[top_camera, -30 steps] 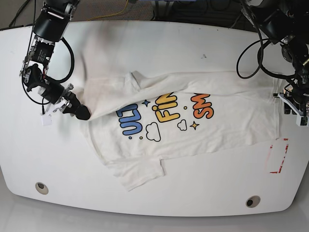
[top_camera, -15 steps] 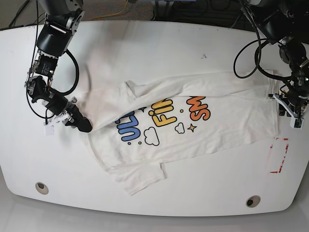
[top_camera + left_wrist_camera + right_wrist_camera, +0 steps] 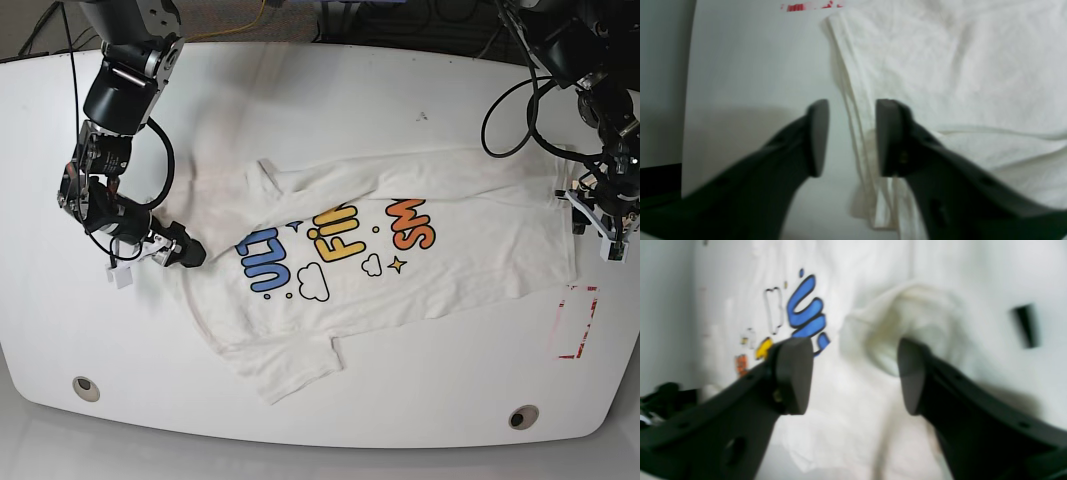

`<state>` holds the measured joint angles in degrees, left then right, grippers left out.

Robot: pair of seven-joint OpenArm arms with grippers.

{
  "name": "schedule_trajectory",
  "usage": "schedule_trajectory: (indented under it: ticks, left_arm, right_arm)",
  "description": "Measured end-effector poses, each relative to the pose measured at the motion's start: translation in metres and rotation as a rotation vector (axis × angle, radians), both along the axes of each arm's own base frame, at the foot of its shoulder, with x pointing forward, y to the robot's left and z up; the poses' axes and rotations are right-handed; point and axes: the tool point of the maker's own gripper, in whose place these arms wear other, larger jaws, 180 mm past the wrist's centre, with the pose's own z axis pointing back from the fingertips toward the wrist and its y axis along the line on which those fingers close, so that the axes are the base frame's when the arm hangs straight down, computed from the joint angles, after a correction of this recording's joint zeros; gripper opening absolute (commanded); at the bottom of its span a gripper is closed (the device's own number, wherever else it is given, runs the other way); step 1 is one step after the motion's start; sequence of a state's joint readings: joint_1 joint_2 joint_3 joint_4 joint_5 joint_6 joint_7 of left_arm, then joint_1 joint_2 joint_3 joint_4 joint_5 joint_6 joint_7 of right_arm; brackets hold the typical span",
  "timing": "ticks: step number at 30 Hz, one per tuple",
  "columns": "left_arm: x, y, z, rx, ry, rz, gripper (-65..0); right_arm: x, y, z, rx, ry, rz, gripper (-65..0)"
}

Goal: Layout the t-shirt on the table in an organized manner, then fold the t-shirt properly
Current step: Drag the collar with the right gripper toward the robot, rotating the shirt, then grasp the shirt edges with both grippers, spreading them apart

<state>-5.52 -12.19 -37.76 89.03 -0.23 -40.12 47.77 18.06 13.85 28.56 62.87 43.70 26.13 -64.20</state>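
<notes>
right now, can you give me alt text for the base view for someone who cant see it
A white t-shirt with blue, yellow and orange letters lies print-up and wrinkled across a glossy white table, its upper edge folded over. The right gripper sits at its collar end and the left gripper at its hem end, near a red tape rectangle.

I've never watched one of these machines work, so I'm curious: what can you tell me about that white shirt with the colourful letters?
The white, soft-looking t-shirt lies print side up and slightly tilted on the glossy white table. It is wrinkled, its upper part folded over, hiding the tops of the blue, yellow and orange letters. One sleeve sticks out toward the near edge. The right gripper is open at its collar end. The left gripper is open over its hem edge.
</notes>
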Motion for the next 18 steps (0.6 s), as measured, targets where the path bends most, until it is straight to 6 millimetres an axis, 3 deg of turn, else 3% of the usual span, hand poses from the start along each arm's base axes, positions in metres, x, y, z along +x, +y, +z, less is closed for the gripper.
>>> schedule_trajectory:
  ticks: [4, 11, 13, 18]
  left_arm:
    - [0.003, -0.006, -0.001, 0.010, 0.009, -0.027, -28.7]
    - [0.009, -0.019, -0.002, 0.004, 0.008, -0.065, -28.5]
    - [0.010, -0.021, -0.003, 0.006, 0.010, -0.075, -28.5]
    - [0.013, -0.026, -0.002, 0.009, -0.002, -0.097, -28.8]
  right_arm:
    - [0.006, -0.015, 0.026, -0.117, -0.066, 0.022, -19.5]
    - [0.006, -0.032, 0.073, -0.383, -0.189, 0.120, -19.7]
    - [0.000, -0.035, 0.076, -0.444, -0.198, 0.136, -19.7]
    - [-0.024, -0.047, 0.063, -0.580, -0.158, 0.167, -19.7]
